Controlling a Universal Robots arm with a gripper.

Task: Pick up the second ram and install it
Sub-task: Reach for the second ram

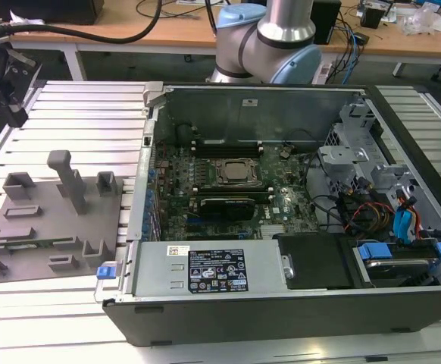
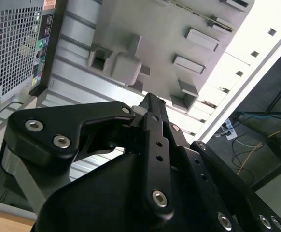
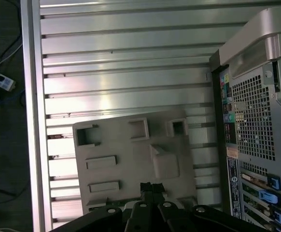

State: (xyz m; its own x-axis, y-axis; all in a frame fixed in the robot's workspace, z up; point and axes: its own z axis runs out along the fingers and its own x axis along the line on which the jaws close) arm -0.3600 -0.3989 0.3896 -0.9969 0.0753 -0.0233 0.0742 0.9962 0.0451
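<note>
The second ram (image 1: 35,243) looks like a thin greenish strip lying in the long slot near the front of the grey fixture tray (image 1: 54,220), at the exterior view's left. My gripper (image 1: 12,102) hangs high above the table's far left corner, well behind the tray and away from the ram. In both wrist views the black fingertips (image 3: 150,187) (image 2: 152,104) sit pressed together with nothing between them. They point down toward the tray (image 3: 131,154) (image 2: 145,34). The open computer case (image 1: 281,197) with the green motherboard (image 1: 228,189) lies to the right of the tray.
A tall post (image 1: 67,178) and low blocks rise from the tray. The case wall (image 1: 141,189) and its rear panel (image 3: 256,135) border the tray's right side. Ribbed metal table (image 1: 76,114) surrounds it. Cables and drive bays (image 1: 387,212) fill the case's right half.
</note>
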